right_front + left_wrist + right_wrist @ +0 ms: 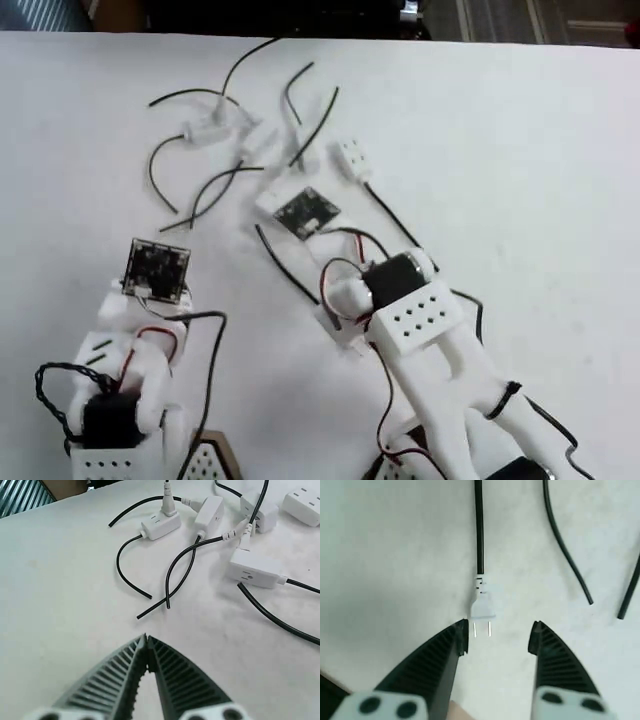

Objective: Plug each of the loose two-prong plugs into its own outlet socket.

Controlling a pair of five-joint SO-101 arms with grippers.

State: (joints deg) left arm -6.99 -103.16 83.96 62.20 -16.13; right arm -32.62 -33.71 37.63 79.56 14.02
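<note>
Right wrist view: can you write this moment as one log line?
left hand shut, empty | right hand open, loose plug just ahead of it | plug flat on table, unplugged

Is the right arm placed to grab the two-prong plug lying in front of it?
Probably yes: the right end effector is open, and the plug lies just ahead, nothing between.

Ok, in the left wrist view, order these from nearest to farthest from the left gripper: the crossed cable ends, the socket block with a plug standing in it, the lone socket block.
From the left gripper:
1. Crossed cable ends, just ahead of the fingertips.
2. Socket block with the plug, in the cluster.
3. Lone socket block, beyond the cluster, to one side.
</note>
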